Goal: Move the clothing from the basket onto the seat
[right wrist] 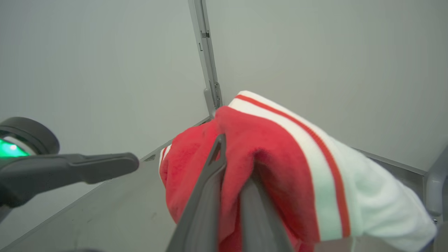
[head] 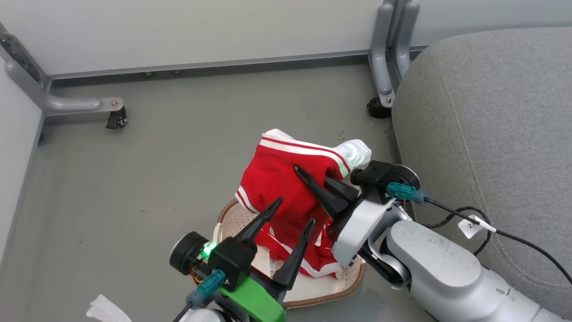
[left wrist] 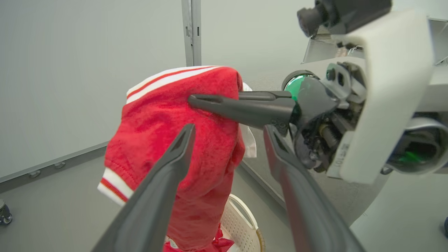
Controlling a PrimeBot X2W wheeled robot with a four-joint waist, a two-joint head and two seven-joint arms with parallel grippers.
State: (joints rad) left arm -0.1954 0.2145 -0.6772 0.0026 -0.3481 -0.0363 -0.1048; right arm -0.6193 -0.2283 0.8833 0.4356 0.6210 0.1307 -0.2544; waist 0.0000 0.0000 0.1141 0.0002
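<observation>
Lift red white-striped soft garment (head: 272, 179), pinched in right gripper (head: 300, 171), clear of cream perforated plastic basket (head: 322, 297), past wide-spread left gripper (head: 296, 210).

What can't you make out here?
- Inside of the basket, head view: covered by the clothing, left gripper and right gripper; whether more lies beneath is unclear.
- One fingertip of the right gripper, right wrist view: buried in cloth folds.
- The seat, head view: cut off by the right edge.
- The basket, left wrist view: mostly behind the clothing, cut by the bottom edge.
</observation>
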